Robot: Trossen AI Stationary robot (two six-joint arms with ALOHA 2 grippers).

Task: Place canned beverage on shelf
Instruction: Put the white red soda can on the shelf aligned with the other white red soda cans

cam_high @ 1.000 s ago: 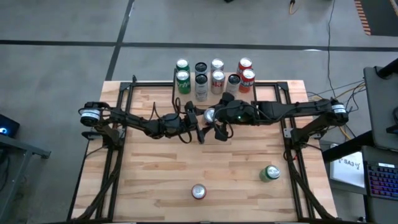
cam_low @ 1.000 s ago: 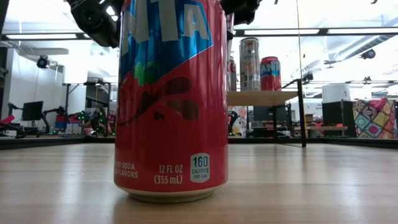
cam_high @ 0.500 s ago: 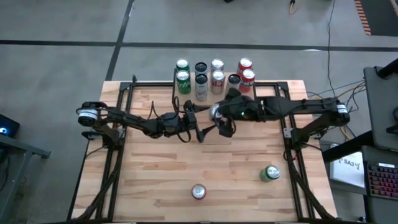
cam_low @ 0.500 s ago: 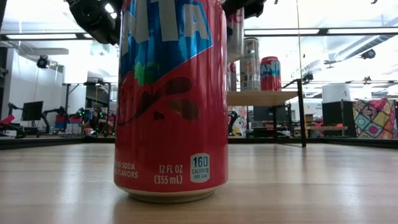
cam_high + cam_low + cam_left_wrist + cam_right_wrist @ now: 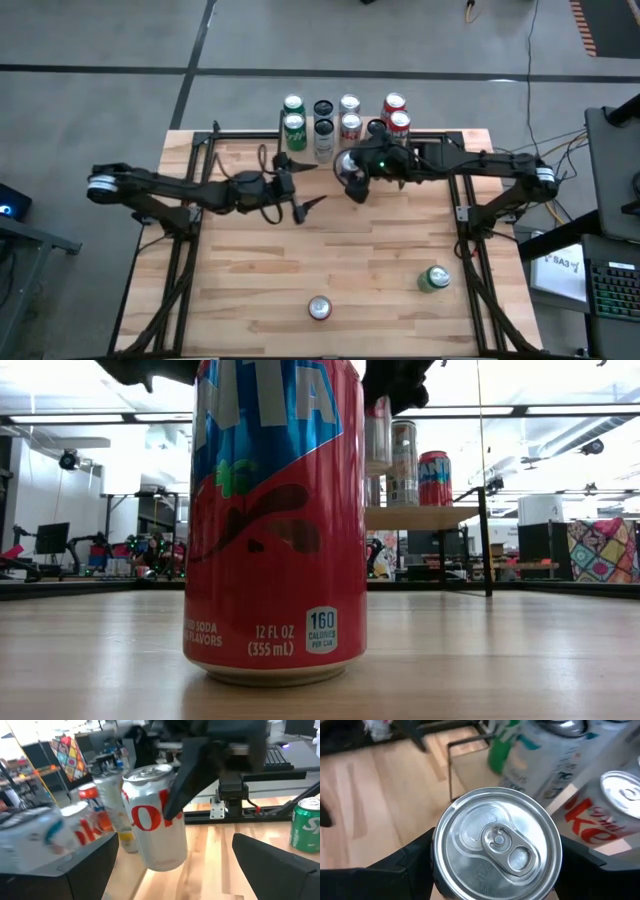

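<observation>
A silver canned beverage with red letters [image 5: 152, 827] hangs above the table's far middle, with my right gripper [image 5: 352, 170] shut on it. Just beyond it is the shelf [image 5: 420, 517], whose light top board carries several upright cans [image 5: 322, 128]. My left gripper [image 5: 303, 205] stands open to the can's left, clear of it. In the left wrist view its two fingers [image 5: 85, 870] frame the can from a distance. My right gripper pinches the silver can's side wall [image 5: 167, 827] between its two fingers, one on each side of the round top [image 5: 497, 842]. The fingers [image 5: 182, 780] come slanting down from the table's right. The can hangs clear of the table, nearly upright, top up.
A red can [image 5: 319, 308] stands near the table's front edge and fills the low view [image 5: 275, 520]. A green can [image 5: 434, 278] stands at the front right. Black frame rails [image 5: 200, 160] run along the table's left and right sides.
My left gripper has drawn back from the silver can toward the table's left edge. My right gripper has carried the can up and toward the far edge, closer to the shelf, rolling a little as it went.
</observation>
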